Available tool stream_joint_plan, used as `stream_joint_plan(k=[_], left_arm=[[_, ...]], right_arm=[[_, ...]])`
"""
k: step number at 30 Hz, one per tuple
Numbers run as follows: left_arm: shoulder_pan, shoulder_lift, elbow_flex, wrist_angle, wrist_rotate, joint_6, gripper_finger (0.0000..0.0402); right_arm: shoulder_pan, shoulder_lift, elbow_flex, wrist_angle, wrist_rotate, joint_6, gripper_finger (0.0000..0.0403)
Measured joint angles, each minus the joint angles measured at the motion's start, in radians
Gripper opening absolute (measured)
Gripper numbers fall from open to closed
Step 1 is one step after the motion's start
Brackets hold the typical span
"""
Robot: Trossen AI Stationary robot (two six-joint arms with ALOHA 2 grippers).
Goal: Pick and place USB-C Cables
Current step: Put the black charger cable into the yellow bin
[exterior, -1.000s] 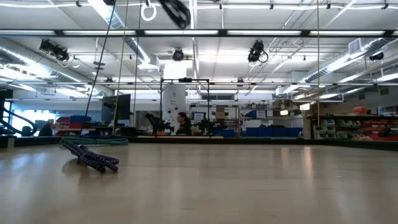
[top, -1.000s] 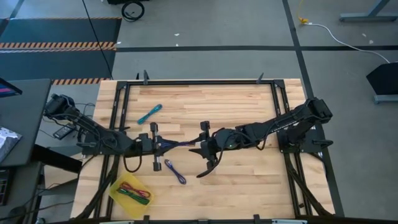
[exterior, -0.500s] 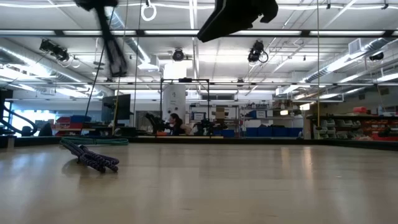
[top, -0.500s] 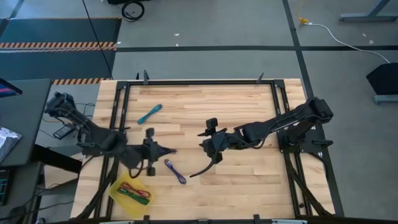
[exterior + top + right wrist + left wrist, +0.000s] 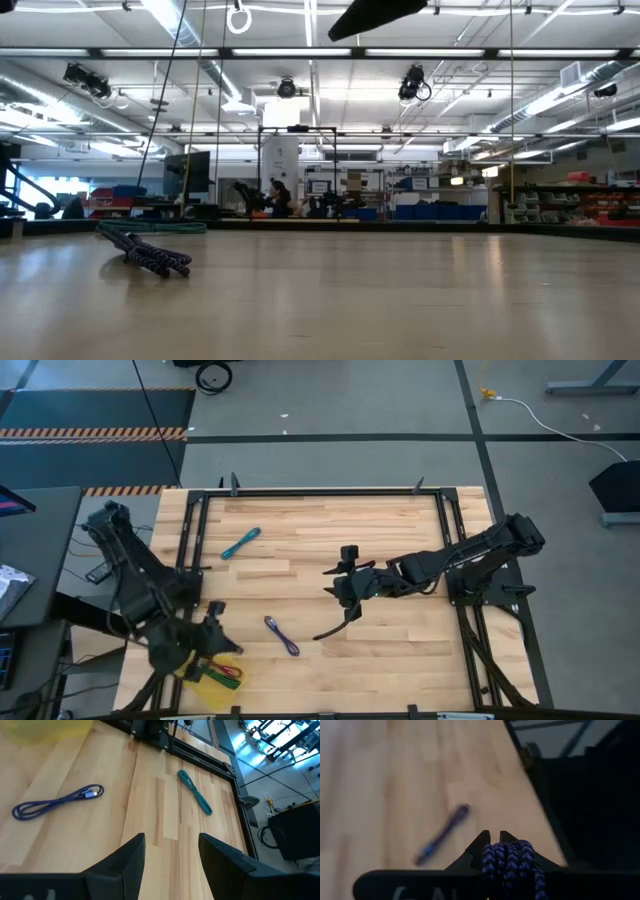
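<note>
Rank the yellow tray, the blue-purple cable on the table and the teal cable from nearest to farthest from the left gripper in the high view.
1. Yellow tray: at the left gripper, the table's near-left corner.
2. Blue-purple cable on the table: toward the table's middle.
3. Teal cable: far-left area of the table.

From above we see the wooden table (image 5: pixel 400 660) framed by dark rails. The left gripper (image 5: pixel 212 642) sits at the near-left corner, just beside a yellow tray (image 5: pixel 190 672) that holds a green cable (image 5: pixel 215 678) and a red cable (image 5: pixel 228 669). Whether its fingers are parted we cannot tell from here. The right gripper (image 5: pixel 343 573) hangs over the middle of the table, its arm reaching in from the right. A blue-purple cable (image 5: pixel 282 636) lies on the wood between the two grippers, nearer the front edge, touching neither. A teal cable (image 5: pixel 240 543) lies well apart from them, toward the far-left part of the table.
</note>
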Motion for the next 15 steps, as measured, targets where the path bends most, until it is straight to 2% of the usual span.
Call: stream_joint_plan(k=[6,11,15], left_arm=[[-0.063,0.131,0.028,-0.214,0.132,-0.289,0.0035],[-0.063,0.227,0.03,-0.24,0.175,-0.316,0.0035],[-0.048,0.278,0.03,-0.24,0.262,-0.322,0.0035]], right_arm=[[0.0,0.0,0.0,-0.02,-0.017,0.036,0.019],[0.0,0.0,0.0,-0.03,-0.025,0.05,0.019],[0.0,0.0,0.0,-0.041,-0.027,0.053,0.0188]])
